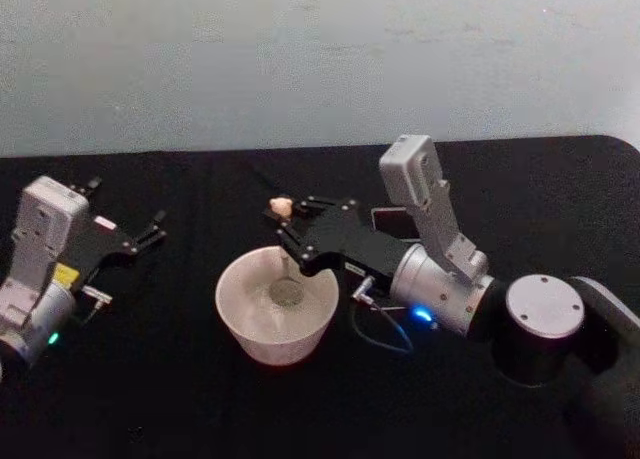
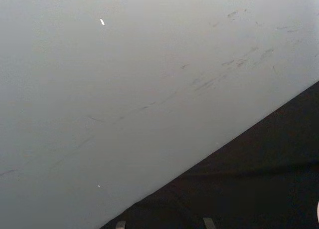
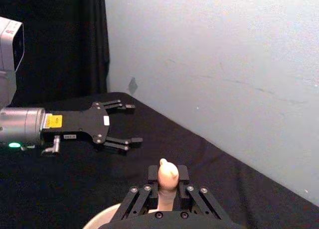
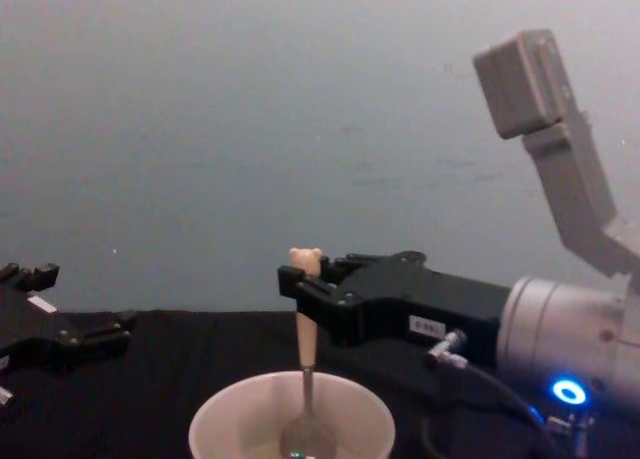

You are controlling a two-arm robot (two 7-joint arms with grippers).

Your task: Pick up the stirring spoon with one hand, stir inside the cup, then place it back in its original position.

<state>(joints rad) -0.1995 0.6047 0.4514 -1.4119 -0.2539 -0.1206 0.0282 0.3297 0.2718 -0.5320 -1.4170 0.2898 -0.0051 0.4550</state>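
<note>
Your right end effector (image 4: pixel 303 287) is clamping the stirring spoon (image 4: pixel 304 341) by its cream handle, just under the bear head. It is holding the spoon upright, so the metal stem is hanging straight below the fingers and the bowl is sitting inside the cup (image 1: pixel 262 341). The cup is standing directly beneath the fingertips on the desk (image 1: pixel 150 389). By my judgement you are working the stirring step, with the spoon's return not yet done. That high grip is keeping the fingers above the rim. Beyond the cup, on the side away from this arm, your left end effector (image 3: pixel 129 124) is idling with its fingers apart, well away from the spoon. Just behind the right end effector a dark boxy thing (image 1: pixel 392 221) is lying on the desk, and I cannot tell what it is. If you are sweeping wide, you are risking a knock against the cup's wall.
</note>
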